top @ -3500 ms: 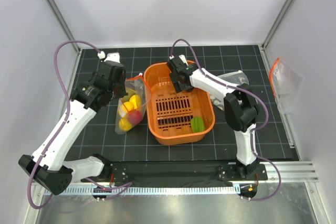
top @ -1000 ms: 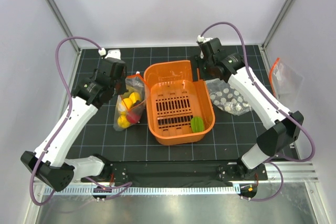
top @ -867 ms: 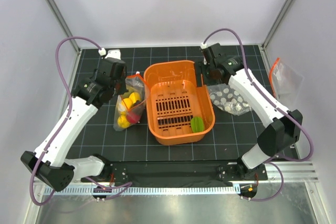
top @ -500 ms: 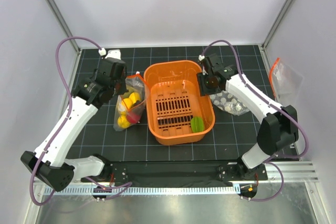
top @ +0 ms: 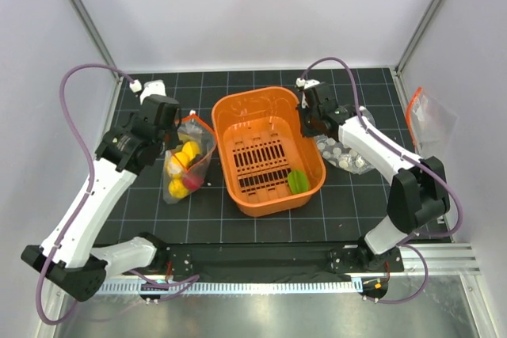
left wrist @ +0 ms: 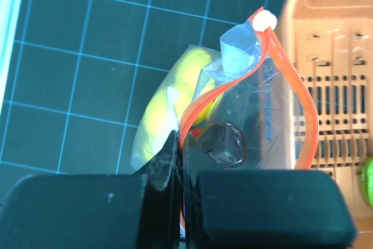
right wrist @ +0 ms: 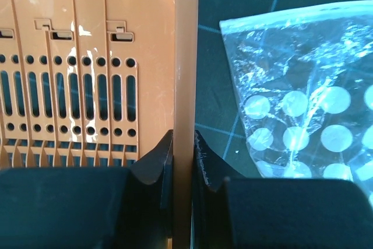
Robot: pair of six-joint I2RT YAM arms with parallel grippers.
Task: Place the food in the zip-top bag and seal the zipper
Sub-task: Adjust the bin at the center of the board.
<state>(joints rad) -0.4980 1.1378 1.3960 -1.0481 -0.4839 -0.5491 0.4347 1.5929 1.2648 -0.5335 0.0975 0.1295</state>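
Observation:
The zip-top bag (top: 200, 165) hangs beside the orange basket's left wall. Through the clear plastic I see yellow food (top: 188, 153) and a red piece (top: 194, 183). My left gripper (top: 179, 123) is shut on the bag's upper edge. In the left wrist view the jaws (left wrist: 182, 144) pinch the orange-red zipper (left wrist: 201, 104), whose mouth gapes open. Yellow food (left wrist: 169, 97) and a dark purple piece (left wrist: 225, 143) lie inside. One green food piece (top: 297, 181) sits in the basket (top: 252, 110). My right gripper (top: 309, 126) is shut on the basket's right rim (right wrist: 185, 56).
A clear bag printed with white dots (top: 346, 152) lies flat just right of the basket, close to my right fingers (right wrist: 309, 115). Another clear pouch with an orange strip (top: 428, 120) hangs on the right wall. The black grid mat (top: 356, 203) ends at metal rails.
My right gripper came down from the back and closed on the basket's right rim. The basket turned and shifted. My left arm drew the bag a little to the left.

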